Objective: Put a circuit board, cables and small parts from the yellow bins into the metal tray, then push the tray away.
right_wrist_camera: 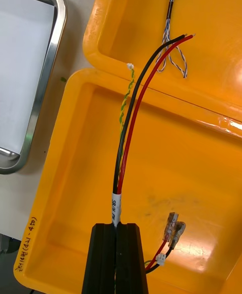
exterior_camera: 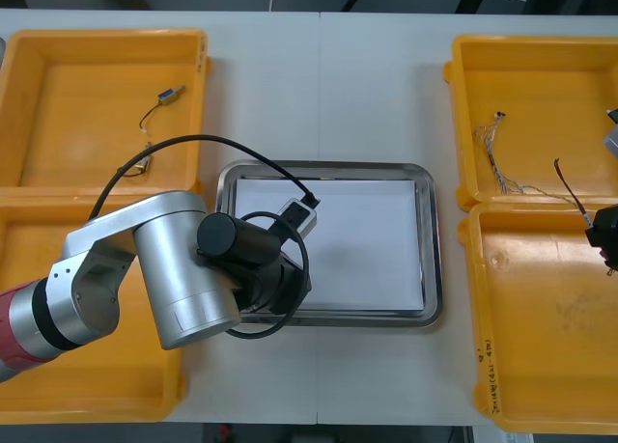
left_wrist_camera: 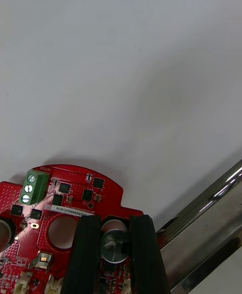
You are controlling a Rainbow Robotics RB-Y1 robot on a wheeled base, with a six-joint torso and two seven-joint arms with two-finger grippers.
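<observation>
- Front view shows the metal tray (exterior_camera: 426, 240) at the table's centre: a rounded rectangle with a shiny rim and a flat white inside. My silver left arm (exterior_camera: 179, 269) reaches over its 8 o'clock corner.
- My left gripper (left_wrist_camera: 115, 223) has its matte black fingers (left_wrist_camera: 88, 253) drawn in to a narrow gap on the round red circuit board (left_wrist_camera: 70, 193). A round metal disc (left_wrist_camera: 115, 246) on the board sits between them.
- That board lies flat over the tray's white inside, just beside the polished rim. It carries a green screw block (left_wrist_camera: 29, 187), small black chips and a round hole.
- My right gripper (exterior_camera: 603, 233) hangs at 3 o'clock from the tray, over the nearer of the two right-hand yellow bins (exterior_camera: 550, 96).
- Its fingers (right_wrist_camera: 103, 253) are pressed together on a smooth black and red cable (right_wrist_camera: 132, 123), pinched at a white label sleeve. The cable arcs away to cut ends.
- A thin twisted yellow and green wire (right_wrist_camera: 126, 95) runs beside that cable, and two metal-tipped wire ends (right_wrist_camera: 174, 228) hang near the fingers over the bin's glossy floor.
- A twisted blue and white cable (exterior_camera: 492, 158) lies in the bin at 2 o'clock.
</observation>
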